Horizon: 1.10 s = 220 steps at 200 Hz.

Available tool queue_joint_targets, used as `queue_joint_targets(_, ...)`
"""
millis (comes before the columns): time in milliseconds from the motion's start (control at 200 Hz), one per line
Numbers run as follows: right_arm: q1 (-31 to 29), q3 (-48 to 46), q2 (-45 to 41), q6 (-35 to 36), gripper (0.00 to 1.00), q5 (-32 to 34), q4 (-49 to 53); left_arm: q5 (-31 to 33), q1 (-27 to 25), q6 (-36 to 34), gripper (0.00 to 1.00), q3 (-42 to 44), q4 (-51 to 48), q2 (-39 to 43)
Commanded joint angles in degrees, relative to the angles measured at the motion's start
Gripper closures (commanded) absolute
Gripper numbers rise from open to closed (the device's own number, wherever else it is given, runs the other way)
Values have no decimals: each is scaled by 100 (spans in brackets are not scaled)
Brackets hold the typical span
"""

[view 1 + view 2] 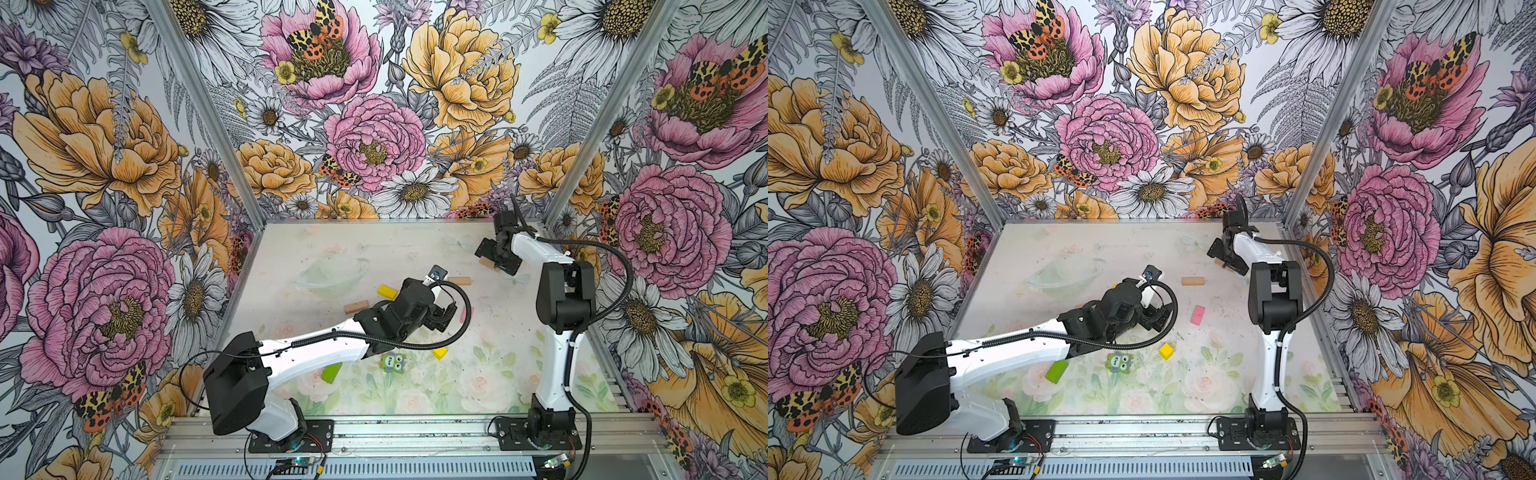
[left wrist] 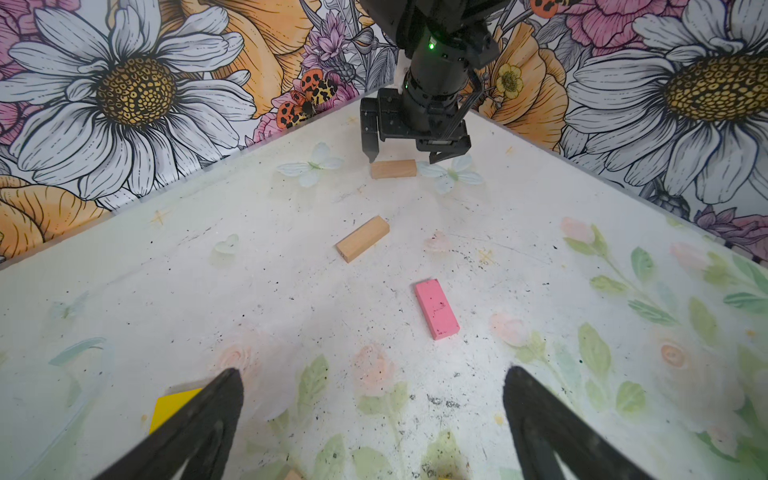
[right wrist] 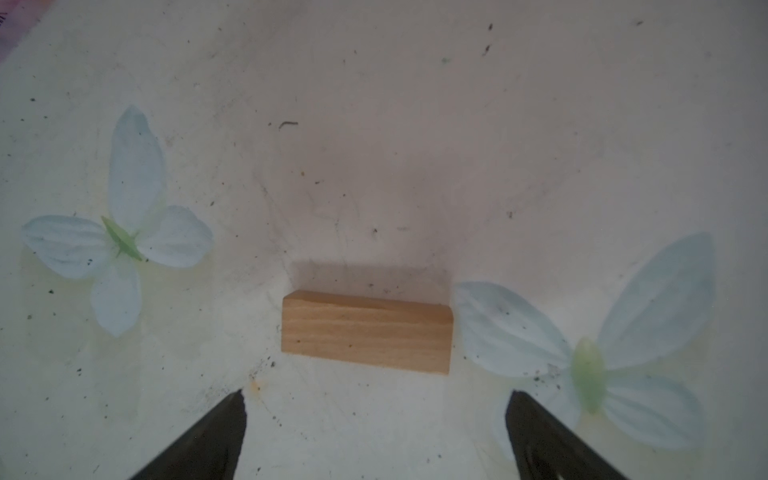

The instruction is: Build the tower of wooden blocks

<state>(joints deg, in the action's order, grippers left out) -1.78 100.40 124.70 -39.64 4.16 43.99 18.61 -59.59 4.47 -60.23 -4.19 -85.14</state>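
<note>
Tan bar (image 3: 366, 332) lies just ahead of the wide-open right gripper (image 3: 376, 395), lengthwise across its jaws, so it should advance squarely and centre it before closing.

Floral-print table (image 1: 415, 249): tan bars (image 1: 356, 306), pink block (image 1: 1197, 314), yellow blocks (image 1: 387, 291), lime-green block (image 1: 1057, 371), owl block (image 1: 1118, 362), all apart

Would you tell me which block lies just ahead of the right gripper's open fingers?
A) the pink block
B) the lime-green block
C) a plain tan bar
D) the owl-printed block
C: in the right wrist view a plain tan bar lies flat just ahead of the open right gripper.
</note>
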Motion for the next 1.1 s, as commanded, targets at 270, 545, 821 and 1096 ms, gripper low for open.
queue_joint_targets(270,55,556,390,111,2,-35,208,-571,193,157,1,-139,239,-122)
queue_joint_targets(545,64,783,675,167,2,13,383,-452,223,238,1,-68,243,-112)
queue_joint_targets(821,64,773,780,185,3,31,384,-316,255,301,1,-50,198,-136)
queue_joint_targets(1096,83,879,860,277,10,-25,383,-277,273,309,1,-15,199,-127)
